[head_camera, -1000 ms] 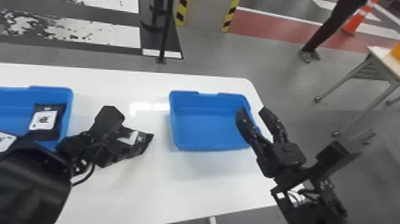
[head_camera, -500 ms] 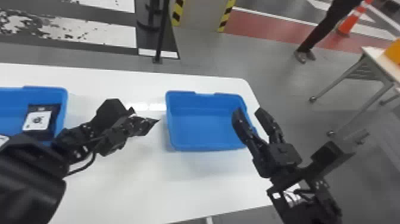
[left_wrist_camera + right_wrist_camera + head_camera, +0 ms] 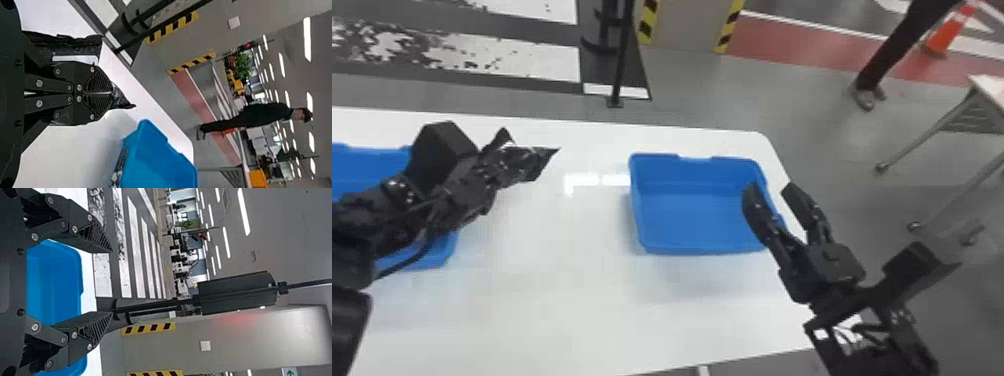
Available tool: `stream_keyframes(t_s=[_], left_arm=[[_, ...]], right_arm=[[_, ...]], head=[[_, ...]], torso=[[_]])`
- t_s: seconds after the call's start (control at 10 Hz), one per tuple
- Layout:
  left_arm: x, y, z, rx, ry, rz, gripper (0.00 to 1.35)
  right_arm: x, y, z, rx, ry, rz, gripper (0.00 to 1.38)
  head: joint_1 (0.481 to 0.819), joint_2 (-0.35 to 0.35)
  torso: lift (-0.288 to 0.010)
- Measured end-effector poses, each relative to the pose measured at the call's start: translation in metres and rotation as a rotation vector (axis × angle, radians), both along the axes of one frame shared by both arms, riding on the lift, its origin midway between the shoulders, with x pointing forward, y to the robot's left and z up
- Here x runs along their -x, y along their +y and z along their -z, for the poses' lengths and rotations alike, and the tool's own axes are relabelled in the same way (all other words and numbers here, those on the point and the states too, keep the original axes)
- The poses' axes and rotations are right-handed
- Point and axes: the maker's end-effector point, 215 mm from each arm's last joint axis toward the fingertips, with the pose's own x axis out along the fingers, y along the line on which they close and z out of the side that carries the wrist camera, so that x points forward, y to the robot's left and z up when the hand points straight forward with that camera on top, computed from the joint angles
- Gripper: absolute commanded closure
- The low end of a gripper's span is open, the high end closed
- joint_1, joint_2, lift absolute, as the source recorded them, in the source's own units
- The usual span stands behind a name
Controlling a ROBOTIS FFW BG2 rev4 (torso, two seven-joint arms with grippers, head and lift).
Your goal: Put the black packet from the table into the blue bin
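Observation:
In the head view my left gripper [image 3: 519, 162] is shut on the black packet [image 3: 544, 159], held above the table between the two bins. The left wrist view shows the left gripper [image 3: 112, 93] with its fingers together and the packet [image 3: 80, 46] bunched around them, a pale label beside one finger. The blue bin [image 3: 702, 245] stands to the right of the packet, apart from it. My right gripper [image 3: 772, 192] is parked at that bin's right edge, fingers spread and nothing between them; in the right wrist view the gripper [image 3: 111, 282] is likewise open, the bin [image 3: 55, 286] beyond it.
A second blue bin [image 3: 434, 260] lies at the left, partly behind my left arm. Both bins rest on the white table [image 3: 542, 310]. Past the table's far edge a black pole [image 3: 622, 55] rises from the floor. Another table [image 3: 987, 90] stands at the far right.
My left gripper has lifted the packet off the table and carried it a little away from the robot, and the packet now hangs higher. The right arm has stayed in place; the view has shifted slightly.

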Motion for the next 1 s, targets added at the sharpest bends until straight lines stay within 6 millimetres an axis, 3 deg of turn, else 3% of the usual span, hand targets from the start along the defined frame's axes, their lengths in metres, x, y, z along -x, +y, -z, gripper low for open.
stream_keyframes(t_s=[0.2,0.3,0.4,0.5,0.6,0.8,1.0], left_arm=[[-0.001,0.083,-0.006,-0.04,-0.006,-0.148,1.22],[0.0,0.111,-0.002,-0.063,0.001,-0.199,1.21],[0.003,0.135,0.005,-0.08,0.017,-0.246,0.91],[0.009,0.156,0.016,-0.081,0.051,-0.298,0.4],[0.014,0.175,0.025,-0.072,0.082,-0.344,0.07],[0.02,0.192,0.026,-0.038,0.086,-0.387,0.17],[0.029,0.215,0.007,0.028,0.034,-0.444,0.17]], right_arm=[[0.0,0.0,-0.001,-0.001,-0.003,0.0,0.5],[0.0,0.0,-0.002,-0.002,-0.003,0.0,0.5],[0.0,0.0,-0.002,-0.003,-0.003,0.0,0.5],[0.0,0.0,-0.002,-0.003,-0.005,0.0,0.5],[-0.001,0.0,-0.002,-0.003,-0.005,0.0,0.5],[0.0,0.0,-0.002,-0.005,-0.004,-0.001,0.5],[0.0,0.0,-0.003,-0.004,-0.006,-0.001,0.5]], head=[[0.695,-0.132],[0.695,-0.089],[0.695,-0.058],[0.695,-0.042],[0.695,-0.014],[0.695,0.013],[0.695,0.038]], torso=[[-0.11],[-0.11],[-0.11],[-0.11],[-0.11],[-0.11],[-0.11]])
